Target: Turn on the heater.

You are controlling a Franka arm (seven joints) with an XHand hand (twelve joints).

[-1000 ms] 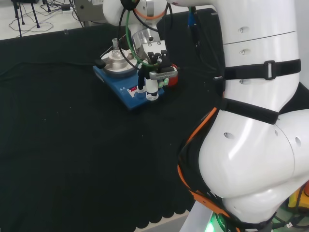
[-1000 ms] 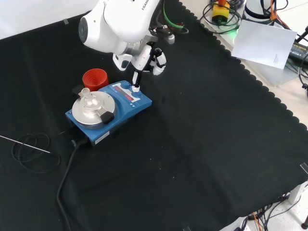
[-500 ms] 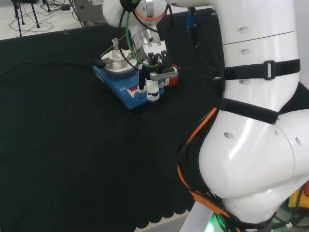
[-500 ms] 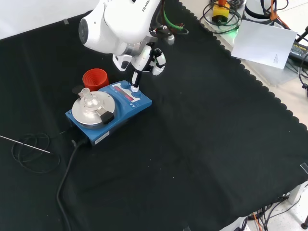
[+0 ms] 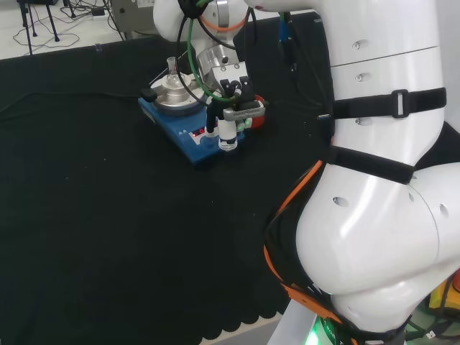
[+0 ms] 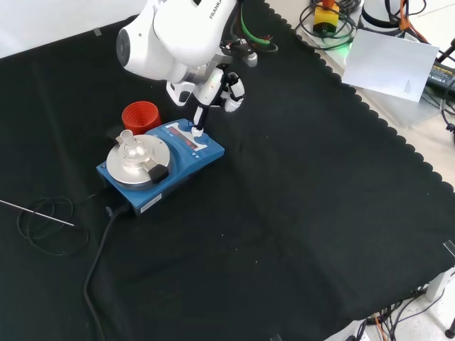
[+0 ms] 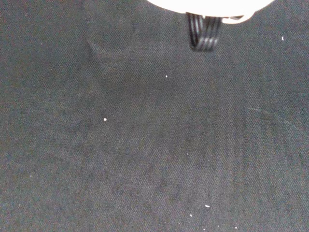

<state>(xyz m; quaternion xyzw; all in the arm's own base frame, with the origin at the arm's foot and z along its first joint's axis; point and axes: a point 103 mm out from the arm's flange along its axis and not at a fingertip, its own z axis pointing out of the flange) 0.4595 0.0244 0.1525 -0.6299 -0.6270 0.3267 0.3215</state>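
Front view shows the blue heater [image 6: 162, 165] left of centre on the black cloth [image 6: 298, 213], its round metal plate [image 6: 136, 158] carrying a small clear flask [image 6: 129, 141], with a red ribbed stand [image 6: 141, 116] just behind it and a black cable [image 6: 99, 249] trailing toward the near edge. From above, the hand [image 6: 213, 91] reaches down with one straight dark finger [image 6: 199, 121] whose tip meets the heater's front panel; the other fingers are drawn back and hold nothing. Head view puts the hand [image 5: 228, 115] at the heater's right end, partly hiding the red stand. Wrist view gives bare cloth and a ribbed black part under a blurred white edge. Print on the panel is too small to read
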